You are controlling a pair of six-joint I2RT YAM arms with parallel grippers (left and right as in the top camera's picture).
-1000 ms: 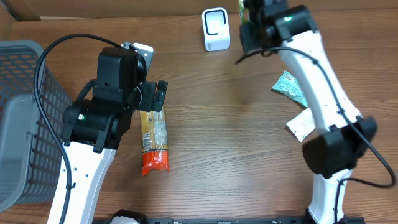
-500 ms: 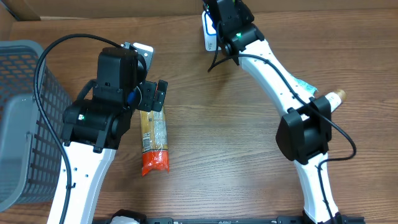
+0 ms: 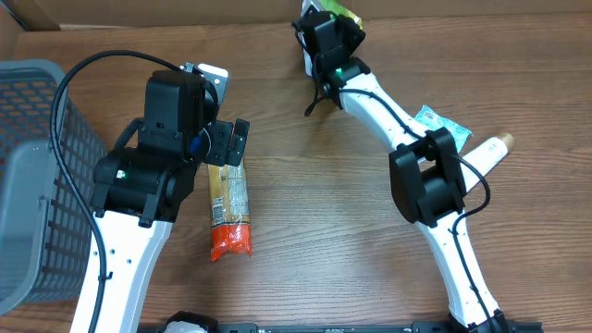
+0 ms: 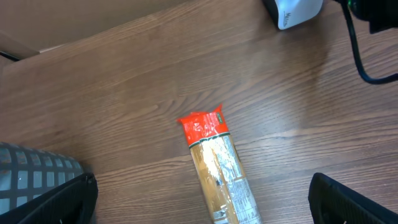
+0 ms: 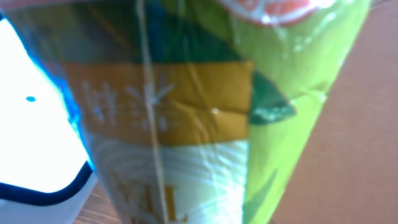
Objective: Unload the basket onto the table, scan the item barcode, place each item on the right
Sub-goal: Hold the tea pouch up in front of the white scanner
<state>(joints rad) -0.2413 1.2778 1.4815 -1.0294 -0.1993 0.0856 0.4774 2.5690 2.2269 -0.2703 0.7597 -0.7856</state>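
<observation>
Step in hand: presenting the item to the reader. My right end effector (image 3: 326, 30) is pinched narrow on the green-and-yellow crinkly plastic packet (image 5: 205, 112), which I hold up at the far edge of the wooden counter (image 3: 324, 213). It sits right against the small white box-shaped barcode scanner (image 5: 28, 130), glowing bright at the left of the wrist view. No barcode shows on the face I can see, only print and a seam, so I can't tell if the code faces the window.

Next move, my guess: hold steady, then release the packet. The film is glossy and creased, so glare could spoil a read.

My left end effector (image 3: 228, 143) stands wide, gripping nothing, hovering over the long clear pasta packet with the red end (image 4: 214, 165).

Versus a second ago: my right arm was off to the right of the scanner, which stood fully exposed. Now the arm has swung left and covers it. Left arm and pasta packet are unchanged.
</observation>
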